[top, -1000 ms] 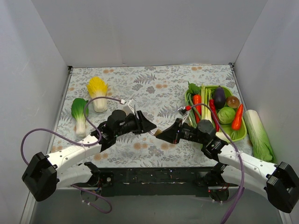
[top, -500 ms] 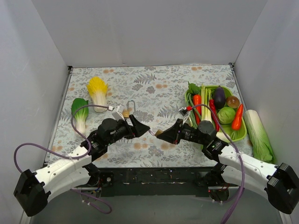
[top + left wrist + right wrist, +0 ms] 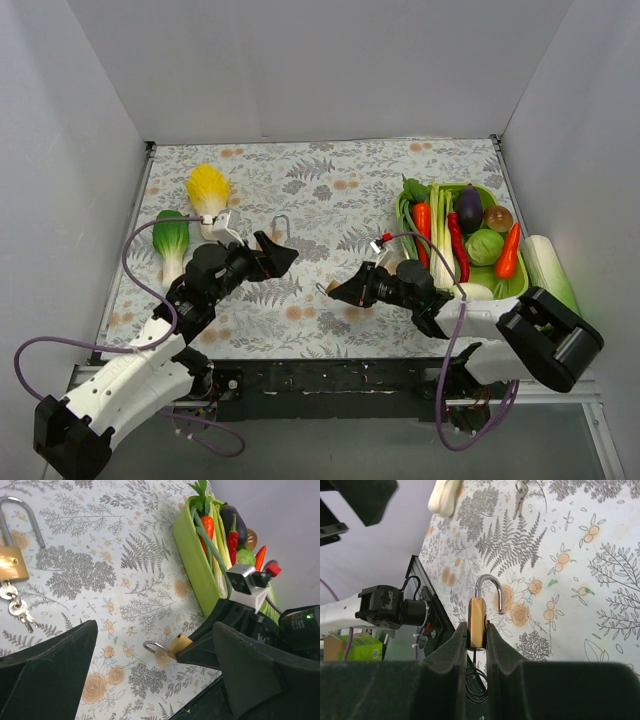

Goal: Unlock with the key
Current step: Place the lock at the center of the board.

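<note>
My right gripper [image 3: 338,290] [image 3: 477,630] is shut on a small brass padlock [image 3: 477,620] [image 3: 180,644], gripped by its flat sides. Its steel shackle [image 3: 490,587] stands open, one end free, pointing away from the jaws just above the mat. A key [image 3: 476,655] sticks out of the padlock's base, edge-on between the fingers, with wire rings [image 3: 476,685] hanging from it. My left gripper [image 3: 278,257] [image 3: 155,627] is open wide and empty, apart from the padlock, which lies beyond its fingertips in the left wrist view.
A second brass padlock [image 3: 11,564] [image 3: 280,226] with a bunch of keys [image 3: 17,607] lies on the floral mat by my left gripper. A green tray [image 3: 512,294] of vegetables stands at the right. Yellow cabbage [image 3: 208,190] and bok choy [image 3: 170,240] lie at the left.
My left gripper has opened wide and drawn back to the left, away from the padlock. The right gripper keeps hold of the padlock and has moved lower.
</note>
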Robot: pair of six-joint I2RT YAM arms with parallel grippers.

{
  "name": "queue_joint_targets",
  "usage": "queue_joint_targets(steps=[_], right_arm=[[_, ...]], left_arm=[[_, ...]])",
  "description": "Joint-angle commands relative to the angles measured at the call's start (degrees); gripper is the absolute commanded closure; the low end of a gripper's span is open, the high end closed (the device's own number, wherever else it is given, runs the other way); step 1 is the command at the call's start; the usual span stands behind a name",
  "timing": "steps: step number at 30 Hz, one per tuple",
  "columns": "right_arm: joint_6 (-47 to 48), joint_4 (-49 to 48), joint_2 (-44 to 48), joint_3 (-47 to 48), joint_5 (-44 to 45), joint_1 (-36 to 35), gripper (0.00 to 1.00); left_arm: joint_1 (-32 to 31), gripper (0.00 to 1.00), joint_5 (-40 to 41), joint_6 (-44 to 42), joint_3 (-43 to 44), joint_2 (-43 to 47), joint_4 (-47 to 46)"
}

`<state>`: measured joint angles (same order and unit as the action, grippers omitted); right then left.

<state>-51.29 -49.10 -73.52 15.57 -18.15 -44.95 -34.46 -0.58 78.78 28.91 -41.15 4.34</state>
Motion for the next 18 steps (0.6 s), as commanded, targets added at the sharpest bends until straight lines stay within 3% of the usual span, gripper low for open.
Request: queue_joint_targets(steps=[1, 15, 18], right_arm=[[-2.9, -12.2, -6.7, 1.1, 0.2, 0.4, 0.99], [1.4, -7.9, -21.2, 6.4, 8.0, 0.7, 0.99], [1.8, -5.4, -22.1, 7.6, 13.3, 0.7, 0.99]], left_arm=[[3.2, 0.02, -7.4, -8.0, 6.1, -3.3, 0.8], [10.7, 0.02, -15.3, -15.1, 8.7, -8.2, 1.4], [12.3, 0.02, -16.2, -15.6, 8.7, -8.7, 0.8]])
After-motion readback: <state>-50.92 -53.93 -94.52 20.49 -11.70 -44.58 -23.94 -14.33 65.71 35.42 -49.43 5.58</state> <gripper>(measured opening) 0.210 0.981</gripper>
